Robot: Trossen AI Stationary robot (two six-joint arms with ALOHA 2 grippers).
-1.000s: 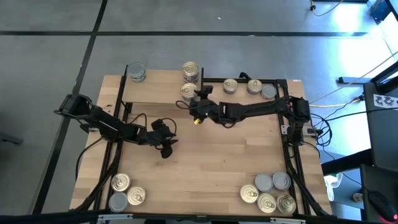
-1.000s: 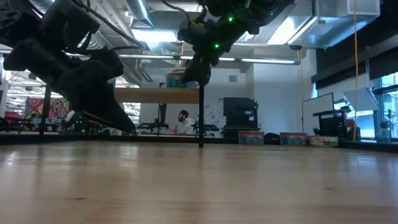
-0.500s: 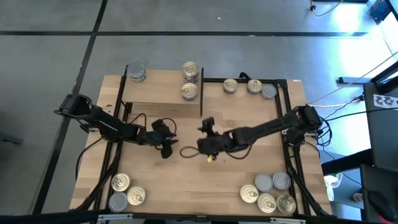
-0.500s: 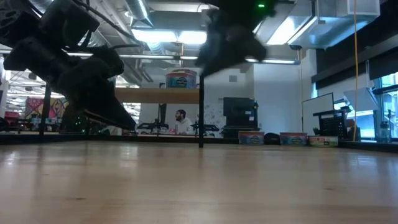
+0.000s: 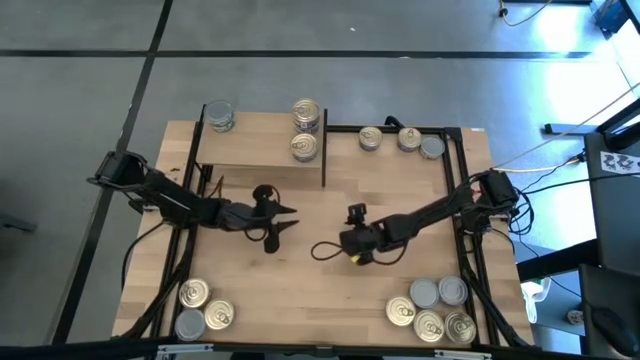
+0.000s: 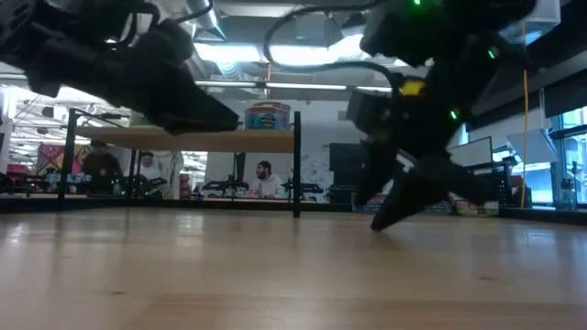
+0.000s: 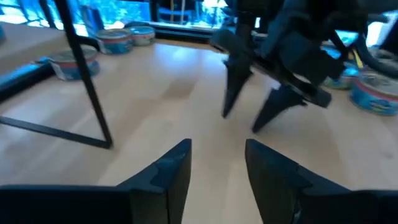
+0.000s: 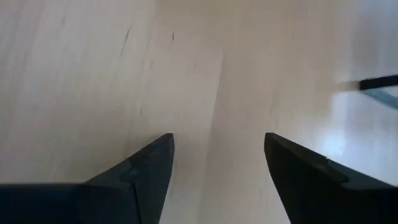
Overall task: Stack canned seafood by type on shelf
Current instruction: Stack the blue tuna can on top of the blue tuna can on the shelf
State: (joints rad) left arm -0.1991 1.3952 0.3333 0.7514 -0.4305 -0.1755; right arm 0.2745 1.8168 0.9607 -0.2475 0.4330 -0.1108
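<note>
Both tools sit empty over the middle of the desk [image 5: 300,290], and that is my first worry. My left tool [image 5: 282,218] has its fingers a little apart with nothing between them; my right tool [image 5: 352,248] shows a wider gap over bare wood, also holding nothing. They point at each other with only a short stretch of board between. If I swing either one across without lifting, I judge the fingers or the loose cable looping by the right tool could clip the other arm.

Cans are spread in groups. Some are on the shelf [image 5: 250,150] at the far left of the desk: a silver-topped stack [image 5: 220,117] at its far-left corner, and gold-topped cans [image 5: 306,112] at its right end, a single one [image 5: 304,147] nearer than a stack of two. Three more cans [image 5: 400,140] wait along the far edge to the right of the shelf, three [image 5: 200,308] lie at the near-left corner, and a cluster of five [image 5: 435,308] sits at the near-right corner.

The shelf's black upright post [image 5: 324,160] stands right beside the gold-topped cans, so coming in from the right side I could strike it or knock them off. Reaching the near-right cluster, tightly packed tins touch each other, and I expect a finger coming down between them could shove a neighbour toward the desk's edge.
</note>
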